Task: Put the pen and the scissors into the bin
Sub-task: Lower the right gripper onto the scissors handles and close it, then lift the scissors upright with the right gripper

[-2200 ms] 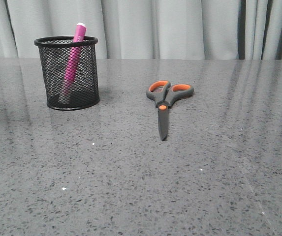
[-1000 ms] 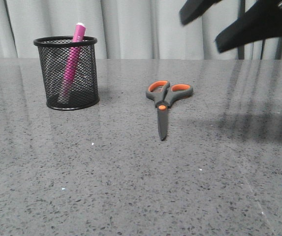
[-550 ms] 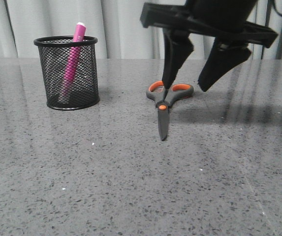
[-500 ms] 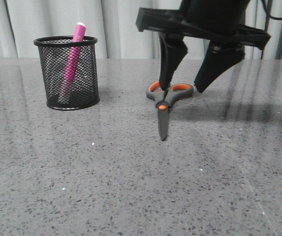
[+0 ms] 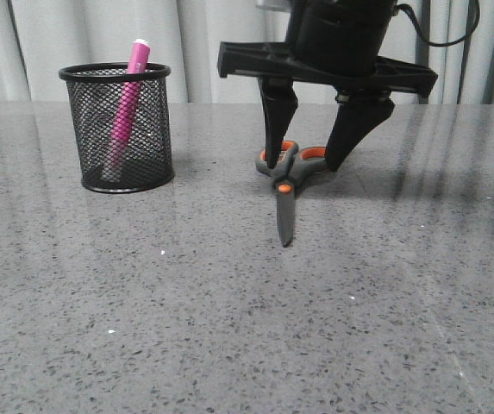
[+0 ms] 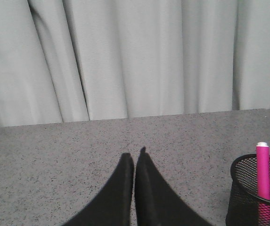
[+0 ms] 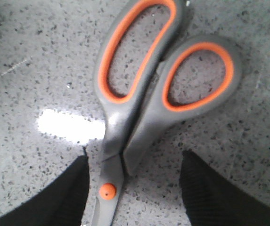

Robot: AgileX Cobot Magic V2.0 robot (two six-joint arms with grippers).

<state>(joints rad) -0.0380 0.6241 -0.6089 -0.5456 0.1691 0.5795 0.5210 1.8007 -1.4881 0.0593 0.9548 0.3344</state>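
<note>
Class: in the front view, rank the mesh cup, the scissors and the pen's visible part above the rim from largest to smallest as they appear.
1. mesh cup
2. scissors, partly hidden by the right gripper
3. pen above the rim, clearly smallest

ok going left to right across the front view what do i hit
bin → pen standing inside it → scissors, with the right gripper open over their handles.
</note>
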